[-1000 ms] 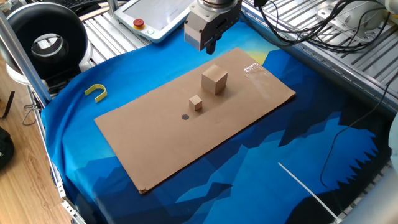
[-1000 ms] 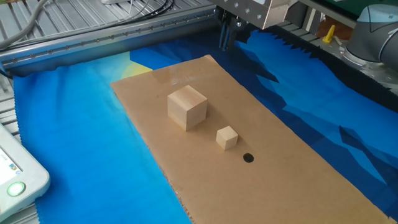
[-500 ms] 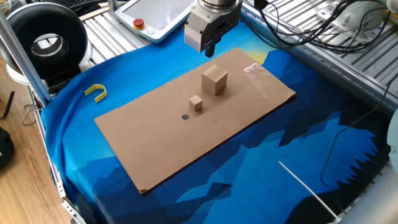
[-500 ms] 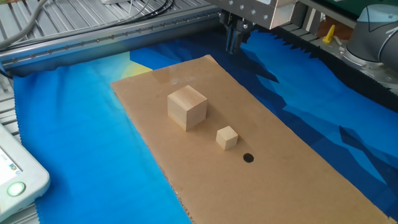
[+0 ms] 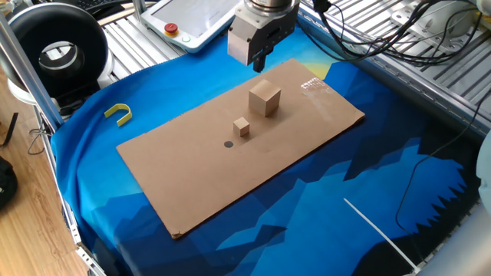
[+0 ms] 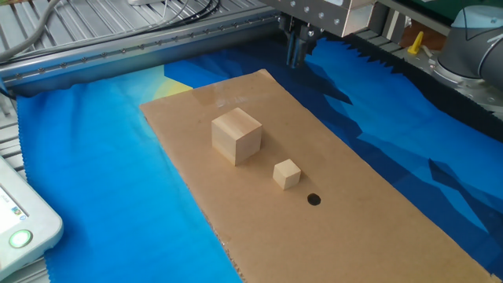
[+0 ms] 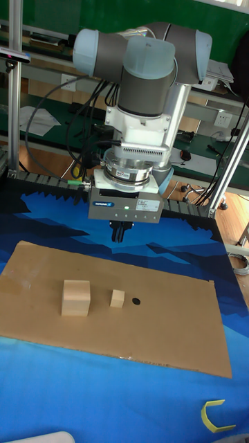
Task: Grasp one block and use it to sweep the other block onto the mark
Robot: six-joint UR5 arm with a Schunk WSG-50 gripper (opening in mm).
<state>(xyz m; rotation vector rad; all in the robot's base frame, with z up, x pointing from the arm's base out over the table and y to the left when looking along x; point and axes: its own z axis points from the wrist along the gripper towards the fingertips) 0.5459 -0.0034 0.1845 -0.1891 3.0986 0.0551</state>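
The larger light-brown block [image 5: 265, 99] [image 6: 236, 135] [image 7: 76, 297] stands on the cardboard sheet [image 5: 291, 165]. The tiny tan block [image 5: 242, 126] [image 6: 287, 174] [image 7: 117, 298] sits just beside it, and the dark round mark [image 5: 228, 143] [image 6: 313, 199] [image 7: 135, 301] lies a short way beyond the tiny block, roughly in line. My gripper [image 5: 258, 60] [image 6: 295, 55] [image 7: 119, 235] hangs above the sheet's far edge, behind the blocks and apart from them. Its fingers point down, close together, holding nothing.
A whitish tape patch [image 5: 312, 86] marks one corner of the sheet. A yellow U-shaped piece [image 5: 118, 113] [image 7: 216, 417] lies on the blue cloth. A teach pendant [image 5: 192, 19], a black ring-shaped device [image 5: 57, 50] and cables [image 5: 383, 31] border the table.
A second ago the gripper shifted slightly sideways along the sheet's far edge; it has held still since. Blocks unchanged.
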